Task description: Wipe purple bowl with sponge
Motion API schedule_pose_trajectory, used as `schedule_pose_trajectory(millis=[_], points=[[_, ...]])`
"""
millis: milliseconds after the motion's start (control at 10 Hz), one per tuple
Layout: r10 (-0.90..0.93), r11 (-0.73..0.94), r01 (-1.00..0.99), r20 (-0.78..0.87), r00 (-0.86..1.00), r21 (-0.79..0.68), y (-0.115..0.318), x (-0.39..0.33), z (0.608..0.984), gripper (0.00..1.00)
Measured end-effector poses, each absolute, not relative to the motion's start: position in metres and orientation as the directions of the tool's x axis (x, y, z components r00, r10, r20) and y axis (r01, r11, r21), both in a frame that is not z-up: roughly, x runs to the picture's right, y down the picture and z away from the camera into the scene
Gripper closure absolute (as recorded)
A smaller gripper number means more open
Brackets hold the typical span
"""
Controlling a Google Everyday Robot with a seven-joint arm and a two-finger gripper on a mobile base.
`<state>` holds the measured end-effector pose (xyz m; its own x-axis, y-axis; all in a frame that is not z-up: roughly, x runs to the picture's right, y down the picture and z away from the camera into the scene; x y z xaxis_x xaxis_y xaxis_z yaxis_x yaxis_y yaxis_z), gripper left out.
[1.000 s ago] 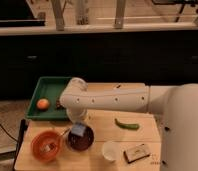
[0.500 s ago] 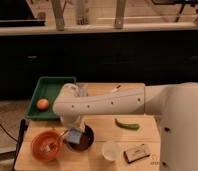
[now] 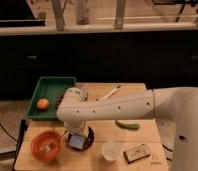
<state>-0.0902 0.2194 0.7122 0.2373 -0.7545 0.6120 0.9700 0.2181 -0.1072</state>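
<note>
The purple bowl (image 3: 88, 136) sits on the wooden table (image 3: 99, 131) near its front left and is partly covered by my arm. My gripper (image 3: 76, 136) reaches down from the white wrist into the bowl's left side. It is shut on the light-blue sponge (image 3: 77, 142), which presses against the bowl's inside near its front-left rim. The bowl's dark rim shows at the right, front and left.
An orange bowl (image 3: 45, 145) with a utensil in it stands just left of the purple bowl. A white cup (image 3: 111, 150) and a dark block with a pale top (image 3: 138, 152) are at the front right. A green pepper (image 3: 127, 125) lies at the middle right. A green tray (image 3: 52, 92) holds an orange (image 3: 43, 103).
My gripper and the sponge have moved from the bowl's middle to its left and front side. The wrist has swung left. The other objects have not moved.
</note>
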Motion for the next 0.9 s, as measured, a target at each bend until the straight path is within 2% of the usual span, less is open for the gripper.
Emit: schedule_pose_trajectory(millis=[500, 900], points=[[-0.761, 0.271, 0.946, 0.563, 0.323, -0.176, 0.193, -0.055, 0.732, 0.98], [-0.770, 0.224, 0.967, 0.586, 0.254, -0.124, 0.182, -0.084, 0.751, 0.98]])
